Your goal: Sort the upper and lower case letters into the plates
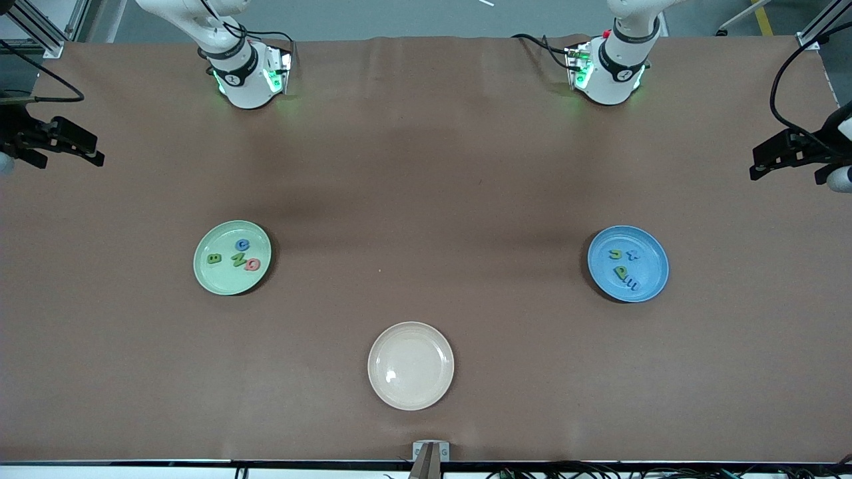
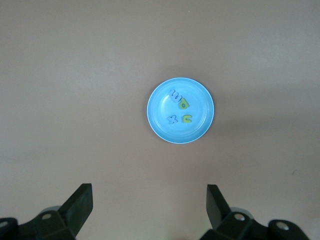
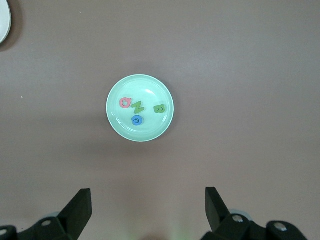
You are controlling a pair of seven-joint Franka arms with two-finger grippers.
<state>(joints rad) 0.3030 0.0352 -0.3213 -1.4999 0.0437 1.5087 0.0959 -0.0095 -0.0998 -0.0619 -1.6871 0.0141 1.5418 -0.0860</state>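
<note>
Sorting looks finished: all eight letters lie in plates.

Four letters (image 3: pixel 138 108) sit in the mint plate (image 1: pixel 206 276), four (image 2: pixel 179 107) in the blue plate (image 1: pixel 649 279); the cream plate (image 1: pixel 411 392) holds nothing; left claw (image 2: pixel 149 205) and right claw (image 3: pixel 148 206) hang wide, empty, above the bench (image 1: pixel 426 166).

Both arms are drawn back and waiting, each held high at its own end of the counter. The left gripper (image 2: pixel 147 205) hangs in the air facing straight down, its jaws spread wide with nothing between them; from across the room it shows as a dark shape at the counter's edge (image 1: pixel 792 154). The right gripper (image 3: pixel 147 207) does the same at the right arm's end (image 1: pixel 56 141), jaws wide apart and empty. The white bases stand side by side along the counter's top edge.
</note>
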